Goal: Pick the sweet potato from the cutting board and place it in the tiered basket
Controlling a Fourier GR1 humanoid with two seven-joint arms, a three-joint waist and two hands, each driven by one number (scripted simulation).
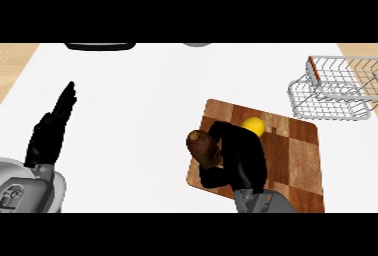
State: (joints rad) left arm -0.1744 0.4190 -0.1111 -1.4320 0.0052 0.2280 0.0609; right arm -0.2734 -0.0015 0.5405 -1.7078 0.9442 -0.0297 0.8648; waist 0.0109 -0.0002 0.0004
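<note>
The right black hand (240,155) on its grey forearm is the closest thing, coming in from the bottom edge. Its fingers and thumb are curled round the brown, lumpy sweet potato (202,146). The sweet potato is at the left edge of the brown checkered wooden cutting board (299,150), sticking out a little past the hand. I cannot tell if it is lifted yet or if it sits on the board.

A small round yellow thing (252,124), maybe a lemon, lies on the board just behind the hand.

The silver wire tiered basket (332,90) stands at the far right of the white counter (148,100), just past the far corner of the board.

The left black hand (52,130) rests at the left side with straight fingers pointing up. It holds nothing.

What could go wrong? The hand seems to hold only one side of the sweet potato, so the potato could slip out on the way. The hand could bump the yellow thing and make it roll. The basket has thin wire walls, so if the hand comes in too low, the potato could hit the rim and fall onto the counter.
</note>
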